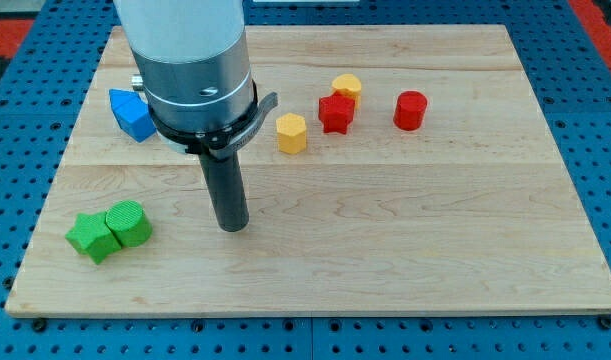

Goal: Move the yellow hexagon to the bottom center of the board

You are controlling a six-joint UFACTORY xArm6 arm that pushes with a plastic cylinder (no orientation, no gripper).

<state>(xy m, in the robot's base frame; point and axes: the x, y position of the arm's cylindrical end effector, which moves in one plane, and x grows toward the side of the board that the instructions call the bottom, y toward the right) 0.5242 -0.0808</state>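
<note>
A yellow hexagon sits on the wooden board a little above the middle. A second yellow block lies further up and right, touching a red star-shaped block. My tip rests on the board below and left of the yellow hexagon, apart from it. The arm's grey body hides the board above the rod.
A red cylinder stands at the upper right. A blue block lies at the upper left, partly behind the arm. Two green blocks, one star-shaped and one round, touch each other at the lower left.
</note>
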